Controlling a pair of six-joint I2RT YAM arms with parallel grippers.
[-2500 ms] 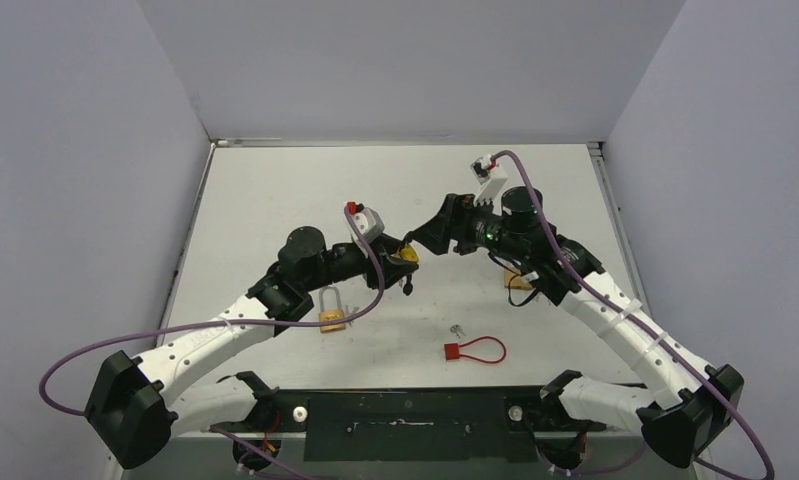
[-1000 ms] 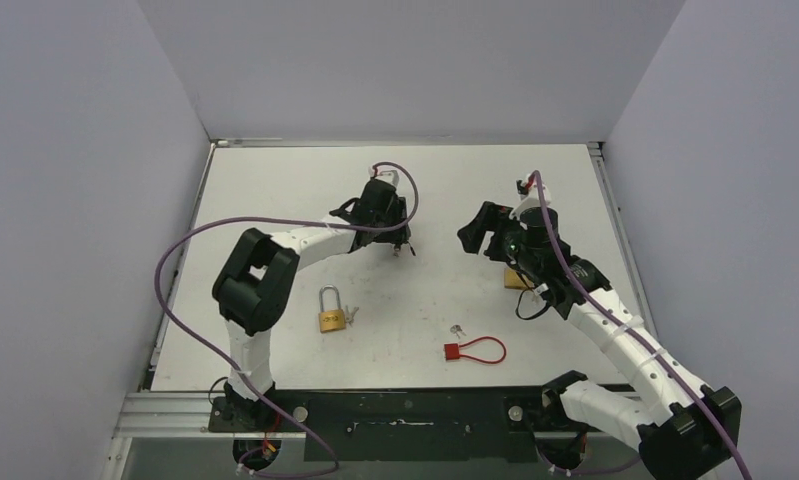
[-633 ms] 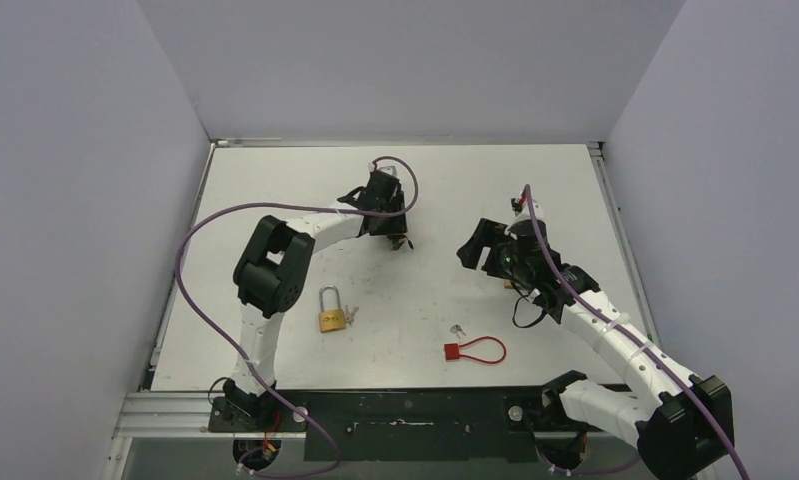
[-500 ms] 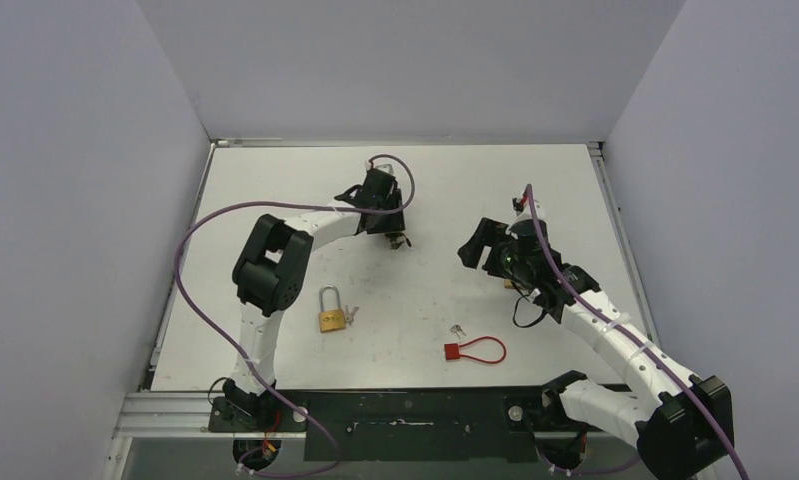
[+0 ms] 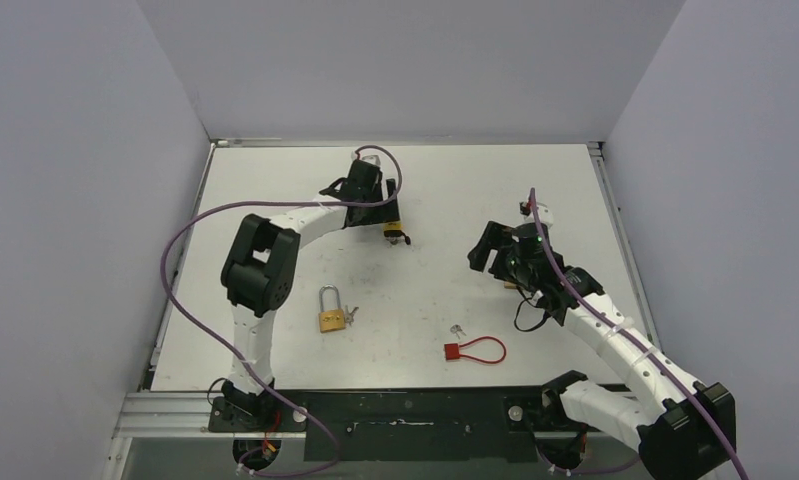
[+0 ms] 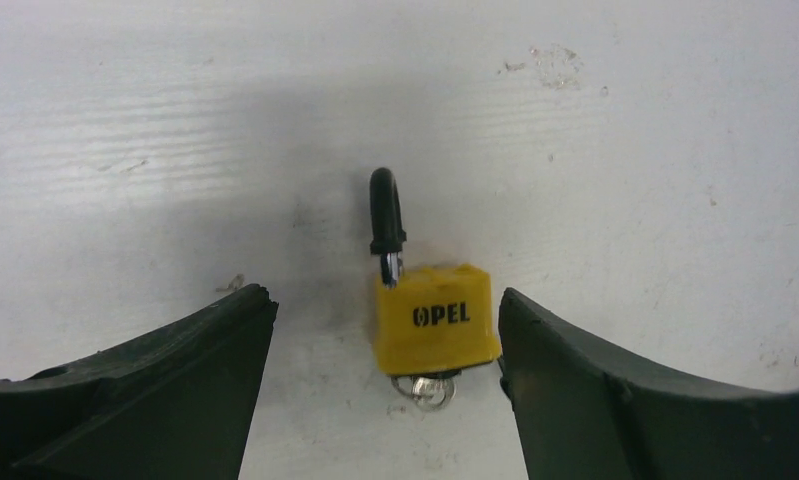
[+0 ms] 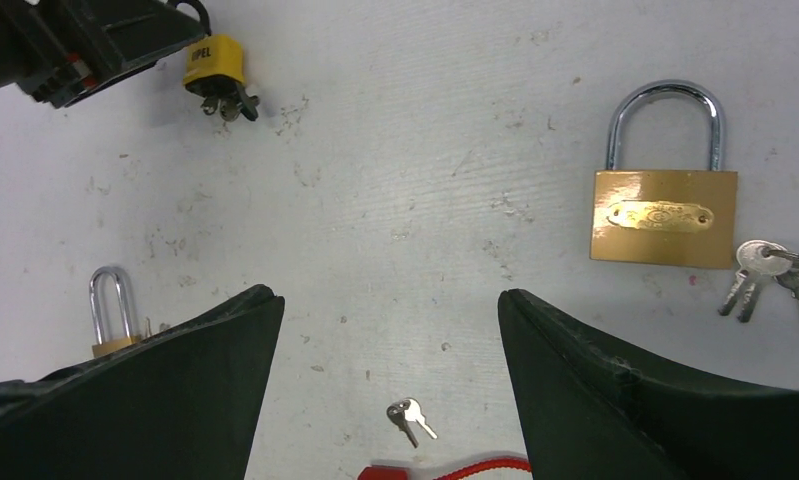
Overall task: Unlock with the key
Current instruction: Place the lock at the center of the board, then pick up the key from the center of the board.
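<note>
A yellow padlock (image 6: 435,315) marked OPEL lies flat on the white table, its black shackle (image 6: 385,215) pointing away from me. A key (image 6: 425,388) on a small ring sticks out of its bottom. My left gripper (image 6: 383,300) is open astride the padlock; the right finger (image 6: 615,390) is almost touching the body and the left one is well clear. From above, the padlock (image 5: 395,235) lies just in front of the left gripper (image 5: 380,215). My right gripper (image 7: 385,300) hangs open and empty over bare table, to the right of the padlock (image 7: 213,62).
A large brass padlock (image 7: 663,215) with a bunch of keys (image 7: 770,275) lies under the right arm. A smaller brass padlock (image 5: 330,312) with keys lies near the left arm's base. A red cable lock (image 5: 475,350) and two small keys (image 5: 458,329) lie towards the front.
The left gripper has opened and let go of the yellow padlock, which now rests on the table, and has drawn back a little. The right arm has pulled slightly towards the near right.
</note>
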